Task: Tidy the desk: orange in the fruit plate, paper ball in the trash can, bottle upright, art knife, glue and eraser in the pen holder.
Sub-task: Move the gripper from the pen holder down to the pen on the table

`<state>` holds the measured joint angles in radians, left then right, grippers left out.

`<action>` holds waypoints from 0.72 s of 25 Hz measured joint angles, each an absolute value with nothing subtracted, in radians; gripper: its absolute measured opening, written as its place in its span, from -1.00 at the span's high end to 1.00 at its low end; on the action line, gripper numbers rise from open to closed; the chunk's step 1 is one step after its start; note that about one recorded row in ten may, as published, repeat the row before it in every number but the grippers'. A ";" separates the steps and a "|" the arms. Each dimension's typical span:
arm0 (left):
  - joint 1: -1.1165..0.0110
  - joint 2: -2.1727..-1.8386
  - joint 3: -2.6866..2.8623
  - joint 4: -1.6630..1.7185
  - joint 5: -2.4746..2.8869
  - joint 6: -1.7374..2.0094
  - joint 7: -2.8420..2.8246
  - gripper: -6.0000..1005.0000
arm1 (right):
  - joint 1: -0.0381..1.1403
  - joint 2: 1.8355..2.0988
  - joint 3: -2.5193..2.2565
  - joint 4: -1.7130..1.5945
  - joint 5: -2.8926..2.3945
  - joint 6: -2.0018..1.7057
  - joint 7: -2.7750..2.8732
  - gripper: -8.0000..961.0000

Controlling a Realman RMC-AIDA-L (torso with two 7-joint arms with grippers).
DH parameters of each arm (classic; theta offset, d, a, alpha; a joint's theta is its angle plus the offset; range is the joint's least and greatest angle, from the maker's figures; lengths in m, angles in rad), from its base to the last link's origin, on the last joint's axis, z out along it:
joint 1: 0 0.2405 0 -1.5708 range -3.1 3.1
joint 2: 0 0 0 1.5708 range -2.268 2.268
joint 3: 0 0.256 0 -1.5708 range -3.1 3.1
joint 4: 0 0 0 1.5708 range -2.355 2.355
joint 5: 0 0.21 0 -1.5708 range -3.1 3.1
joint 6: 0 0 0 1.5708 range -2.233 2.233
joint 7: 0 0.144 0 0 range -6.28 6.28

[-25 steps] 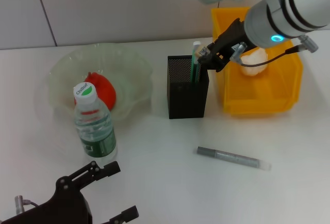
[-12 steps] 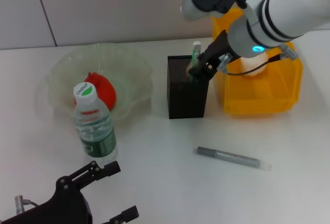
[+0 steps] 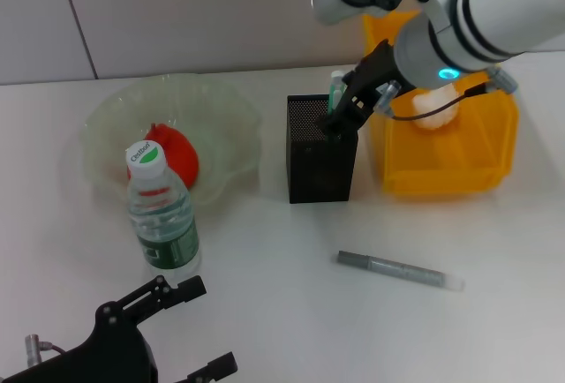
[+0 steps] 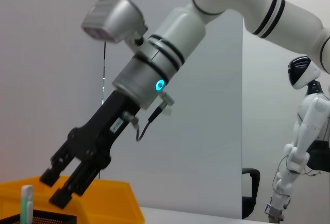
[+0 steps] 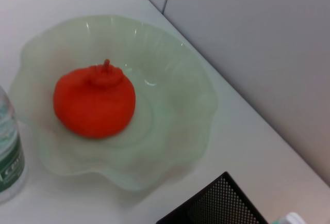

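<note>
My right gripper (image 3: 340, 121) hangs open just over the mouth of the black mesh pen holder (image 3: 320, 158), nothing between its fingers (image 4: 62, 198). The green art knife (image 3: 334, 92) stands inside the holder with its pale tip sticking out. The eraser is not visible. The grey glue (image 3: 397, 270) lies flat on the table in front of the holder. A white paper ball (image 3: 434, 105) rests in the yellow trash can (image 3: 446, 176). The orange (image 3: 172, 153) sits in the fruit plate (image 3: 115, 109). In front of the plate stands the bottle (image 3: 161, 215), upright. My left gripper (image 3: 205, 328) is parked open at the near left.
The pen holder and the trash can stand close side by side at the back right. The bottle stands just in front of the plate's near rim. A grey wall runs along the table's far edge.
My right gripper opened wider at the pen holder's mouth. The small pale thing seen between its fingers earlier no longer shows.
</note>
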<state>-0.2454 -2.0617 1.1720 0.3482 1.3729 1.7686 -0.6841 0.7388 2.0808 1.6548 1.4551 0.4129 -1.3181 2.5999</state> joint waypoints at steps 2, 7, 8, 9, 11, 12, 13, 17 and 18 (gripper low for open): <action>-0.245 -2.062 1.172 0.348 1.373 1.769 -0.684 -0.62 | 0.726 2.082 1.659 1.513 0.413 -1.352 2.606 -0.36; -0.245 -2.060 1.172 0.348 1.373 1.769 -0.688 -0.62 | 0.708 2.082 1.697 1.671 0.414 -1.490 2.633 -0.50; -0.245 -2.060 1.172 0.348 1.373 1.769 -0.688 -0.62 | 0.707 2.082 1.710 1.700 0.417 -1.534 2.635 -0.54; -0.246 -2.060 1.173 0.348 1.373 1.769 -0.691 -0.62 | 0.706 2.082 1.722 1.721 0.423 -1.568 2.636 -0.58; -0.245 -2.059 1.173 0.348 1.373 1.769 -0.693 -0.62 | 0.703 2.081 1.752 1.758 0.452 -1.640 2.636 -0.66; -0.245 -2.059 1.173 0.348 1.373 1.769 -0.693 -0.62 | 0.701 2.080 1.777 1.773 0.478 -1.682 2.632 -0.70; -0.243 -2.059 1.173 0.348 1.373 1.769 -0.693 -0.62 | 0.700 2.080 1.799 1.785 0.501 -1.719 2.627 -0.74; -0.240 -2.058 1.172 0.347 1.373 1.769 -0.694 -0.62 | 0.699 2.079 1.918 1.821 0.582 -1.886 2.609 -0.74; -0.240 -2.057 1.172 0.345 1.373 1.768 -0.695 -0.62 | 0.696 2.078 1.934 1.826 0.585 -1.912 2.605 -0.74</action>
